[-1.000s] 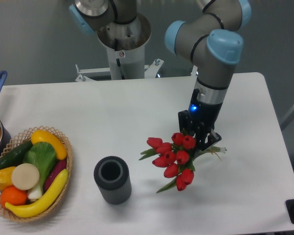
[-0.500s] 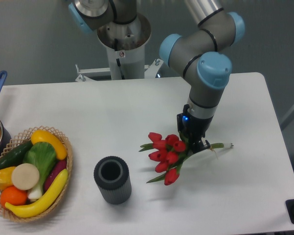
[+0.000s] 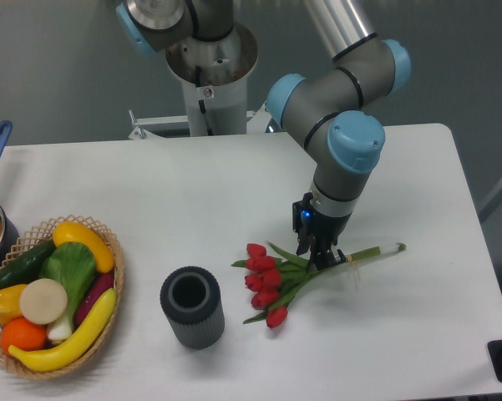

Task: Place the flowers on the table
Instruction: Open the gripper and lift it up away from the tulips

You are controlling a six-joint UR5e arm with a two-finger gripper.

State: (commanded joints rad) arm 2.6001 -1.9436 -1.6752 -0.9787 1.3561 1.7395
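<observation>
So, quick rundown of where we're at with this one:

flowers [image 3: 271, 284]: lying almost flat on the table [image 3: 234, 192], red heads fanned out toward about 8 o'clock, cut stem ends poking out toward 2 o'clock.

long axis: we read it as running 8 to 2 across the tabletop, heads low-left, stems up-right.

gripper [image 3: 320, 255]: sits right over the stems, roughly mid-bunch, just past where the leaves end. Fingers look clenched around the stems, so we'd say it's grasping the bunch, though the fingertips are small and dark and we can't make out the contact itself.

flowers from gripper: blooms lie at 8 o'clock from it, bare stem tips at 2 o'clock; the grip is near the middle of the axis.

touching the table?: heads seem to rest on it; whether the stem end is fully down we can't tell.

next move, our guess: let go and lift straight up, since pulling along the 8-2 line would drag the bunch.

vase [image 3: 191, 306]: at 9 o'clock from the blooms, near but apart.
</observation>
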